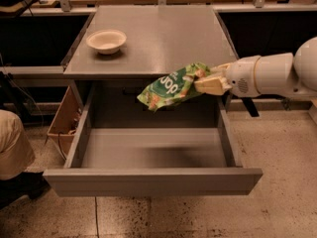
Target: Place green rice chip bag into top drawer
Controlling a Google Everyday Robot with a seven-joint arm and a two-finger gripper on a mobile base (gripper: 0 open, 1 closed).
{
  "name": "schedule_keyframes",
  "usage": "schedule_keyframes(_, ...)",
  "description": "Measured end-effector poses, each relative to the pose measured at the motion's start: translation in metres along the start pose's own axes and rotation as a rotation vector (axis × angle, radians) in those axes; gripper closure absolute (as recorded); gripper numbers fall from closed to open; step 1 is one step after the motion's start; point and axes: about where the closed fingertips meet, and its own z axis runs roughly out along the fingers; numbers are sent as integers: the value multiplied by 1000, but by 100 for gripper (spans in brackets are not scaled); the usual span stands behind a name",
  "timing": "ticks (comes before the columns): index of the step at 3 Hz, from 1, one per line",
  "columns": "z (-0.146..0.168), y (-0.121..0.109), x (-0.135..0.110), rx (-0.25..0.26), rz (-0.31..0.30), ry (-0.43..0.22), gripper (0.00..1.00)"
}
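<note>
The green rice chip bag (172,87) with white lettering hangs in the air past the tabletop's front edge, above the back of the open top drawer (153,148). My gripper (205,84) comes in from the right on a white arm and is shut on the bag's right end. The bag tilts down to the left. The drawer is pulled fully out, its smooth grey floor bare and its flat front panel (151,182) nearest the camera.
A white bowl (106,40) stands at the middle left of the grey tabletop (163,33). A cardboard box (64,118) sits on the floor left of the drawer. A person's leg (12,143) is at the left edge. Workbenches run behind.
</note>
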Motion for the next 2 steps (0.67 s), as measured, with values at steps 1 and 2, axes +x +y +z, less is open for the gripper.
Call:
schedule_keyframes(1, 30, 6, 33, 1, -2, 35, 100)
schedule_keyframes(2, 50, 5, 51, 7, -8, 59, 100)
